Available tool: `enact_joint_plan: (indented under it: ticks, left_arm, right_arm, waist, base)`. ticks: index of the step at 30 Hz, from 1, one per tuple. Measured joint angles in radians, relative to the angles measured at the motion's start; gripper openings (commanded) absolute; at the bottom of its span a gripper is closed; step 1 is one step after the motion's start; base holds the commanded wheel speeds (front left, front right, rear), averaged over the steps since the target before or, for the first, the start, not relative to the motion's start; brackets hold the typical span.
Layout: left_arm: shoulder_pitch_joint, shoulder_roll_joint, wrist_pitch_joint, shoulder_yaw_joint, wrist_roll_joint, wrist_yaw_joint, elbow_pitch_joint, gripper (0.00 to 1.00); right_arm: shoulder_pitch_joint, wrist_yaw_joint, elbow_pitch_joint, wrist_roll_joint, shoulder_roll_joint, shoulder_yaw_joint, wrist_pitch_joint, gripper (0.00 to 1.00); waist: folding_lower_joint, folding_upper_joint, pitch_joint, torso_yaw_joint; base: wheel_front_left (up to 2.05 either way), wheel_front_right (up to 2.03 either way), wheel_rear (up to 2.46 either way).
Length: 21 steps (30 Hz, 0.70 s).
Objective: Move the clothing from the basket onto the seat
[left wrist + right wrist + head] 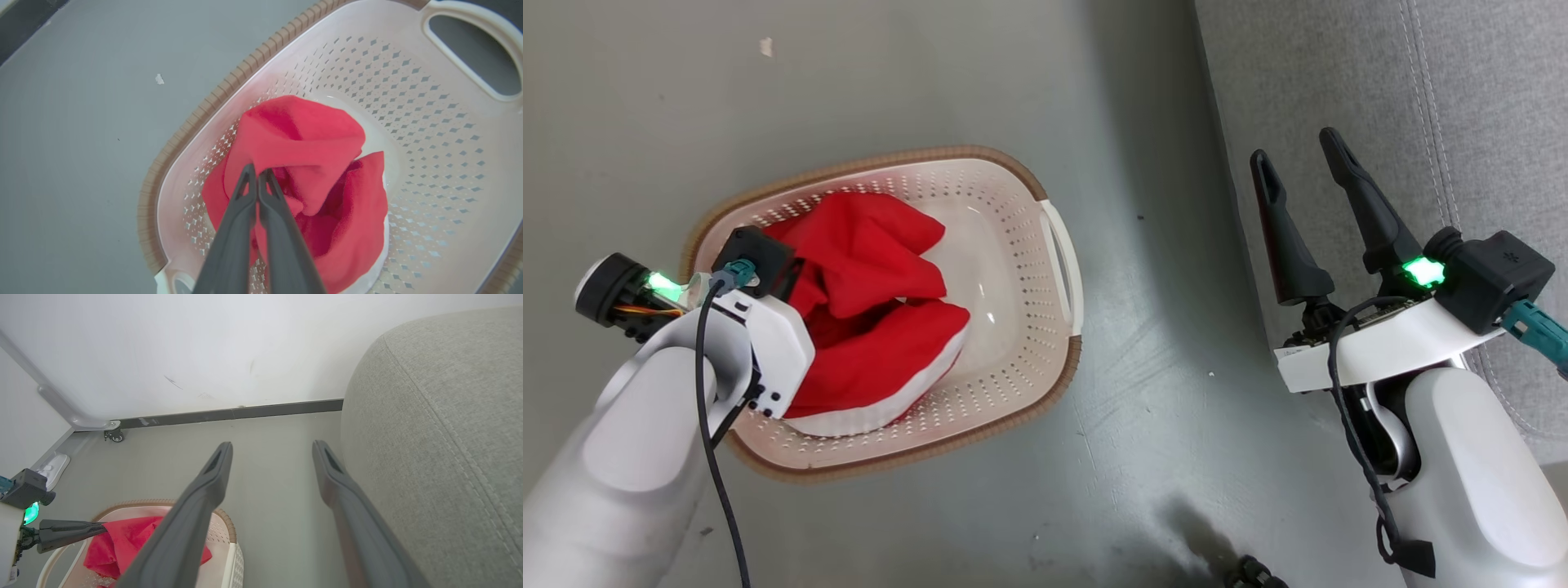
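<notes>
The left gripper is pinched shut on a thin fold of the red clothing heaped in the laundry basket (right gripper idle, fingers spread, by the grey sofa), so a lift might let fabric slip free.

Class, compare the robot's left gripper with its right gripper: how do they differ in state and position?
The left gripper is shut, pinching the clothing; the right gripper is open and empty. The left gripper reaches into the basket; the right gripper hangs beside the seat. Both have two long dark fingers.
</notes>
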Motion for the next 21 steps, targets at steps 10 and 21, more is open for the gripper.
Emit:
enact_joint_plan:
  ticks: [10,21]
  left_arm:
    - [0.025,-0.03,-0.079,0.025,-0.032,0.0,-0.034,0.0]
    - [0.095,-0.062,-0.182,0.076,-0.099,0.01,-0.101,0.0]
  right_arm:
    - [0.002,0.0,0.029,-0.03,-0.001,-0.023,0.0,1.0]
    - [0.005,0.0,0.059,-0.082,-0.002,-0.031,0.0,1.0]
  waist:
    - [0.0,0.0,-0.063,0.047]
    - [0.0,0.0,-0.153,0.108]
  base:
    - [0.0,0.0,0.0]
    - [0.0,0.0,0.0]
